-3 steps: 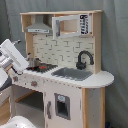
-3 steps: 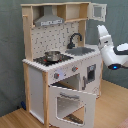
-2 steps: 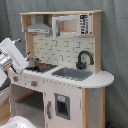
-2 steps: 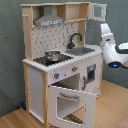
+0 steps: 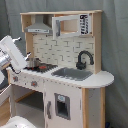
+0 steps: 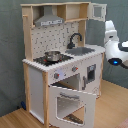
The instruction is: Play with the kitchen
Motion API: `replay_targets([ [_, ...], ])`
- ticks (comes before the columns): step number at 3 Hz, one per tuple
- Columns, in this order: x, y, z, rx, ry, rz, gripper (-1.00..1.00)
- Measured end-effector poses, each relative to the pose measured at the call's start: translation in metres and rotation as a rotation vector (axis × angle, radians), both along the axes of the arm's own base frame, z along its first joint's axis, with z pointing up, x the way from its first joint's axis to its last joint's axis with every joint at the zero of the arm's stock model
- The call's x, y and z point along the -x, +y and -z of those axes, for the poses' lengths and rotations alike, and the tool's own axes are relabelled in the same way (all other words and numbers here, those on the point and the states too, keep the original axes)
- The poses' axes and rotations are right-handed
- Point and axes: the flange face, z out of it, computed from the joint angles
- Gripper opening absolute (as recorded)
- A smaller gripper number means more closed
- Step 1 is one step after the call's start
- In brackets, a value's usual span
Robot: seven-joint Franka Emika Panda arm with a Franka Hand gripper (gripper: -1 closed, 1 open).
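Indoors, kitchen point(image 6: 60, 65) on wood floor point(image 6: 112, 112), grey backdrop point(image 5: 115, 40), oven door point(image 6: 72, 102) open, end effector state unclear

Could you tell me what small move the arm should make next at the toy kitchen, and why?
Probably ease the arm in over the counter toward the steel pot. The arm sits beside the kitchen touching nothing, the pot stands on the hob, and the oven door already hangs open.

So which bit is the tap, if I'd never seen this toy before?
Start at the toy kitchen with its wooden frame. On its white countertop find the grey sink. The tap is the black curved spout standing at the sink's back edge, the only black hooked piece there, unlike the steel pot on the hob.
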Motion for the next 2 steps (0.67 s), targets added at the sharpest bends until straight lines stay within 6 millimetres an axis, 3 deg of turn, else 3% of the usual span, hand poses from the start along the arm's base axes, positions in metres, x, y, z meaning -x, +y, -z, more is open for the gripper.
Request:
replay_targets([
  [2, 0.02, -0.029, -0.023, -0.101, -0.041, 0.179, 1.0],
])
